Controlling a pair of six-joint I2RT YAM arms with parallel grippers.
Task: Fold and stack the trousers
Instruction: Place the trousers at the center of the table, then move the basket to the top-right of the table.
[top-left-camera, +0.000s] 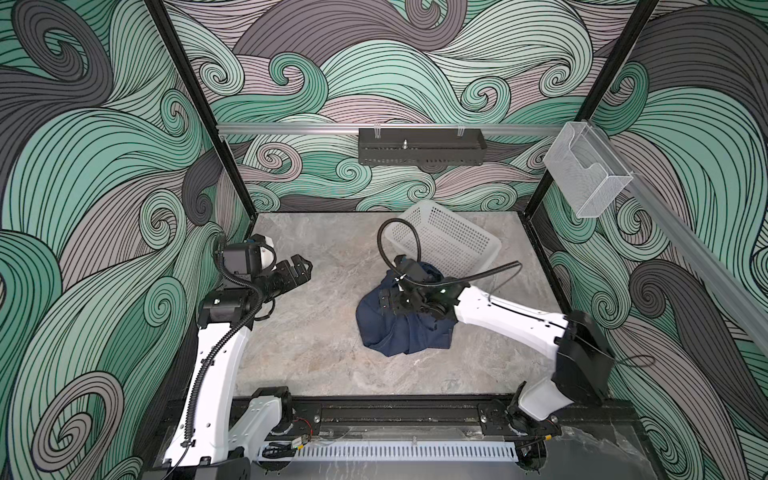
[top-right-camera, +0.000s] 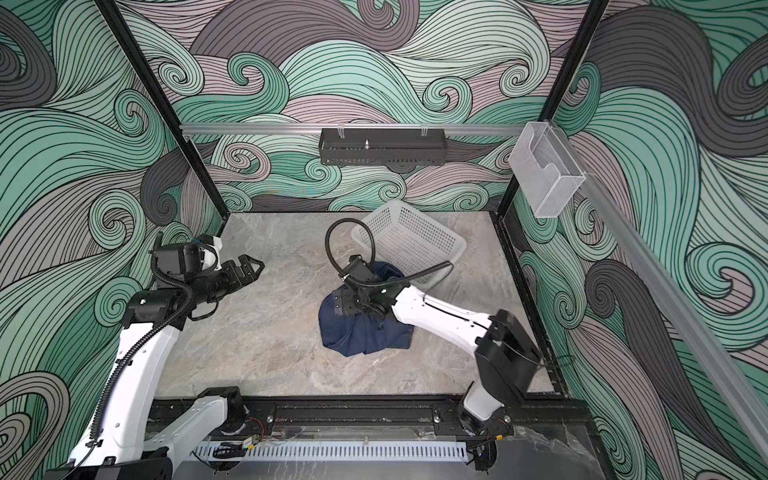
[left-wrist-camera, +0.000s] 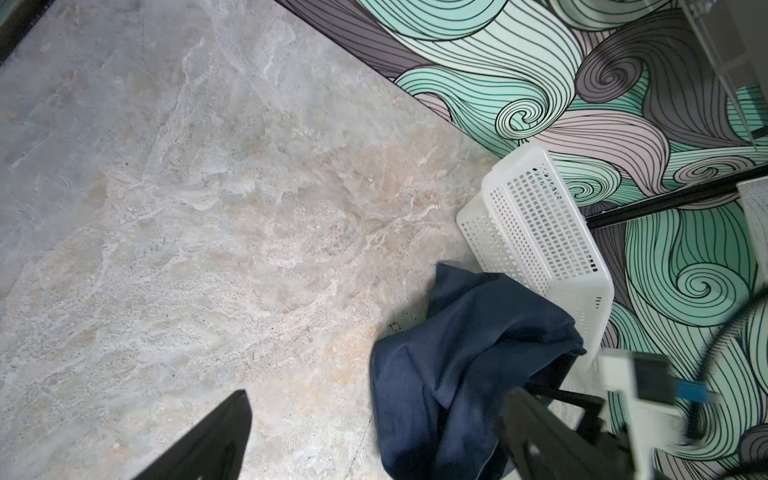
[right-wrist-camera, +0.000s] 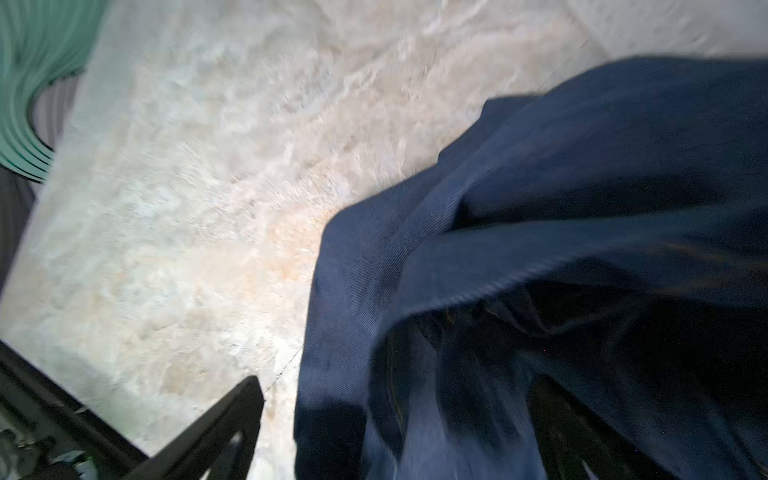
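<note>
Along the table's (top-left-camera: 316, 332) near edge runs a black rail (top-left-camera: 395, 415) that carries both arm bases. Beyond it, somewhat right of the table's middle, the trousers (top-left-camera: 399, 336) lie as a crumpled dark blue heap on the grey marbled surface, unfolded, with no pockets or patch to be made out. The right gripper (top-left-camera: 384, 300) sits low over the top of this heap, reaching in from the right edge. In its blurred wrist view the jaws are spread wide: one finger (right-wrist-camera: 224, 424) stands clear of the cloth with bare table beside it, and the other is lost in the dark folds of denim (right-wrist-camera: 582, 187), so no pinch on the cloth can be seen. Close to the left edge, about level with the heap and well apart from it, the left gripper (top-left-camera: 305, 266) hangs above bare table, released and holding nothing, its fingers (left-wrist-camera: 208, 440) far apart in its wrist view. Just behind the trousers, towards the far right corner, a white perforated basket (top-left-camera: 453, 241) stands upright, its lower rim touching the cloth (left-wrist-camera: 449, 365). On the back wall hangs a black tray (top-left-camera: 419, 151), and on the right-hand rail a clear holder (top-left-camera: 586, 170).
</note>
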